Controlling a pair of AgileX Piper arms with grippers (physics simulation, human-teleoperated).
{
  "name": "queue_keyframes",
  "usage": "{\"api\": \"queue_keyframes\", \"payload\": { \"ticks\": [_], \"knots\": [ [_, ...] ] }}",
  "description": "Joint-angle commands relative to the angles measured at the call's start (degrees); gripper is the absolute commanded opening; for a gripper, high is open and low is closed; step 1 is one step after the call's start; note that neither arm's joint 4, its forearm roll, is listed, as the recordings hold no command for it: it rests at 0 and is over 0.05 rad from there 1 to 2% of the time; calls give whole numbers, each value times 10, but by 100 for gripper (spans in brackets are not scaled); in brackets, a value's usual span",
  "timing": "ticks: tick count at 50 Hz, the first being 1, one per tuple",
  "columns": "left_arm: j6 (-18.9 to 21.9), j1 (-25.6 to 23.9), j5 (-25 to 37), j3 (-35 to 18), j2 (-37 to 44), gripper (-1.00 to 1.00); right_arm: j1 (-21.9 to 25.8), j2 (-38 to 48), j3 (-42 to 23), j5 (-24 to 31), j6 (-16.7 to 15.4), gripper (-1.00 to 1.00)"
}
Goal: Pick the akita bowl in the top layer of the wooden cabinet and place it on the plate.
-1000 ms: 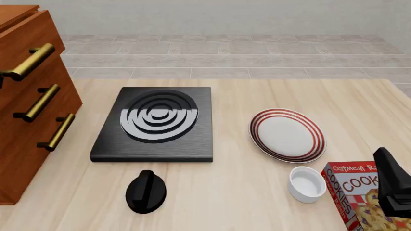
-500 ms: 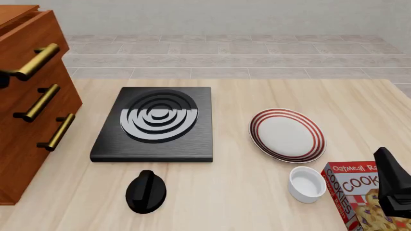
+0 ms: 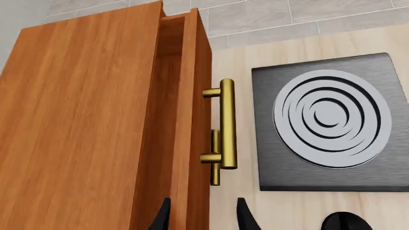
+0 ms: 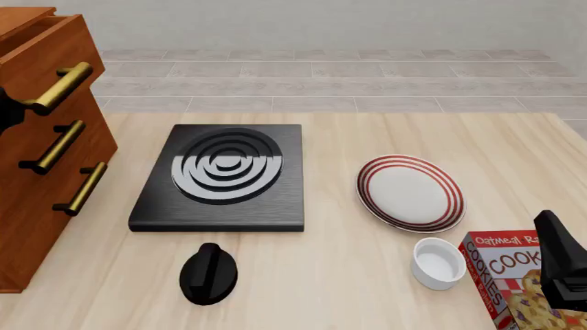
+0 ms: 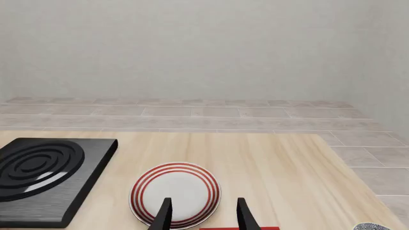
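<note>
Zero views show the akita bowl. I judge it lies inside the top layer, which stands a crack open from the wooden cabinet, its interior in shadow.

The left gripper has its jaws spread wide and nothing clamped. It sits below the brass handle with a finger either side of the drawer front, probably placed to draw the drawer out.

The plate lies bare beside the black hob.

The right gripper, jaws wide and empty, hovers near the plate, well apart from the cabinet.

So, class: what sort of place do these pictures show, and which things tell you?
Probably a simulated kitchen worktop: a black hob with ring burner, a red-ringed plate, and a cookie box sit on the wooden table.
</note>
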Motion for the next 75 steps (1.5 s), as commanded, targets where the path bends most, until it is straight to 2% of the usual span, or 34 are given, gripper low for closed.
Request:
{"api": "queue_keyframes", "payload": {
  "ticks": [1,24,26,30,43,75],
  "knots": [
    [12,-23,10,15,29,100,0,1,0,-1,1,100],
    [7,-24,25,4,51,100,-1,-1,0,0,3,100],
    [-10,-38,32,3,57,100,-2,-2,0,0,3,100],
    [7,-27,30,6,61,100,-2,-2,0,0,3,100],
    [2,-25,44,-2,73,100,-2,-2,0,0,3,100],
    [-10,-65,82,-37,71,100,-4,-3,-1,0,3,100]
  ]
}}
